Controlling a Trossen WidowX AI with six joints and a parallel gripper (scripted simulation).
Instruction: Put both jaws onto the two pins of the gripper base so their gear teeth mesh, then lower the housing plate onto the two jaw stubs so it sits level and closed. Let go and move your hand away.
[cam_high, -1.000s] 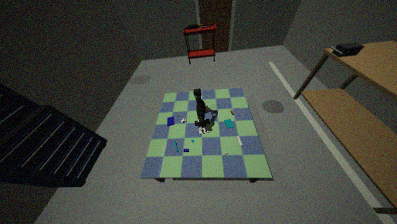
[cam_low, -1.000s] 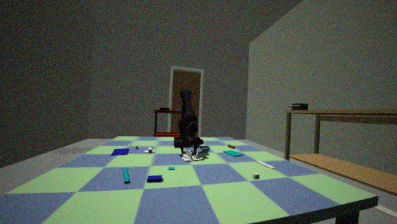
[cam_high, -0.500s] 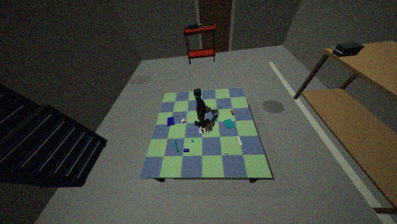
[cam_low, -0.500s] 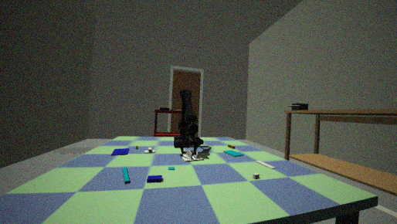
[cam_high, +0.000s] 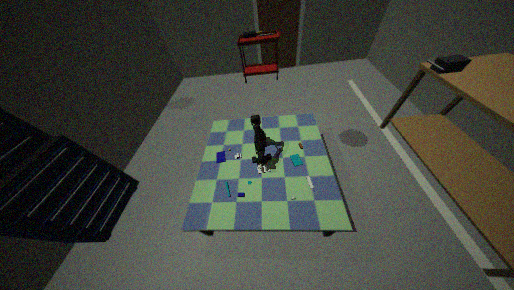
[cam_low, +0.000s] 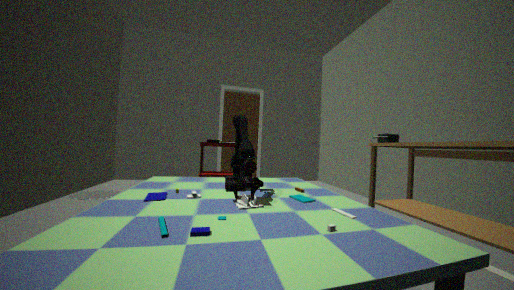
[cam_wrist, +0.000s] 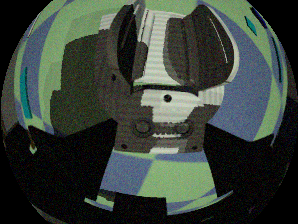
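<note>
Gripper (cam_high: 262, 164) (cam_low: 246, 195) (cam_wrist: 160, 124): fingers widely spaced, gripping part of the white gripper assembly (cam_high: 263, 170) (cam_low: 248, 205) (cam_wrist: 167, 110); exact part indeterminate. Assembly location: beneath the gripper, on the green-and-blue checkered table (cam_high: 275, 216) (cam_low: 220, 265) (cam_wrist: 240, 95). Room: red cart (cam_high: 261, 69) (cam_low: 215, 174), brown door (cam_high: 278, 45) (cam_low: 230, 107), wooden workbench (cam_high: 495, 80) (cam_low: 450, 145). Count: two dark-blue pieces, three teal pieces, one white bar (cam_high: 310, 182) (cam_low: 343, 213). Assembly appearance: ribbed, partly shadowed, with two round features on the near portion.
</note>
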